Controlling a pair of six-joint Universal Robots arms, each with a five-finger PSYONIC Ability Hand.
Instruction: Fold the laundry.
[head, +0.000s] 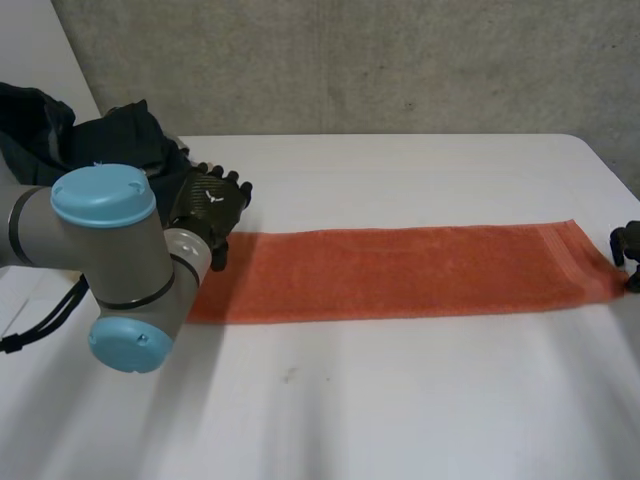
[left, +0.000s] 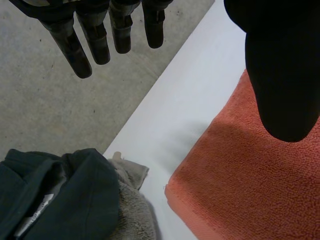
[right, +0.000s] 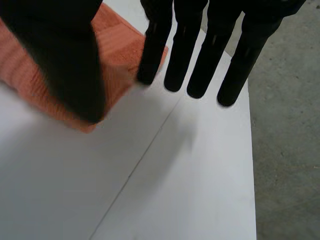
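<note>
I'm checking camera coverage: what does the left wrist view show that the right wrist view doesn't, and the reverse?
Left wrist view, not the right: a dark garment and a grey cloth beside a corner of the towel, plus the open left hand. Right wrist view, not the left: the open right hand, its straight fingers at the towel's end. Both: the orange towel, the white table and the concrete floor.
</note>
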